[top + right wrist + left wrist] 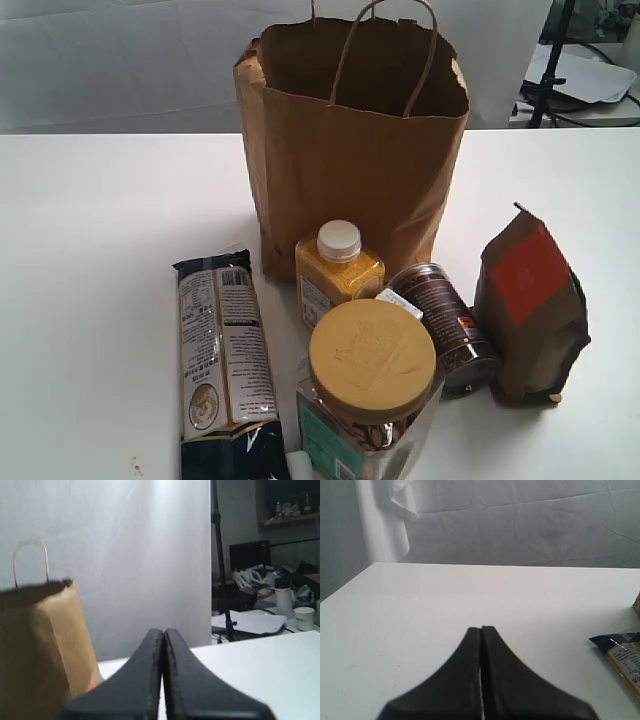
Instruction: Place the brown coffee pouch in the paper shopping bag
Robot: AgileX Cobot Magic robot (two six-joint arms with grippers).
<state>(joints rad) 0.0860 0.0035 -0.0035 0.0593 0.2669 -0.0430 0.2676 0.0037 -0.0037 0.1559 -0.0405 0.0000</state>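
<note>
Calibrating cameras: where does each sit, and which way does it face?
Exterior view: raised, looking down at the paper shopping bag and brown coffee pouch; no robot parts.
Left wrist view: behind the shut left end effector, facing across the table.
Right wrist view: behind the shut right end effector, facing across the table past the paper shopping bag.
Exterior and right wrist share that bag.

— Where's the brown coffee pouch (pixel 530 310)?
— Upright on the white table (pixel 90 250), far right, just beside a dark can (pixel 447 325) lying on its side
— And the paper shopping bag (pixel 350 160)?
— Standing open behind, a yellow bottle (pixel 338 268) before it, then a yellow-lidded jar (pixel 370 360) and, left, a long blue packet (pixel 222 360)
</note>
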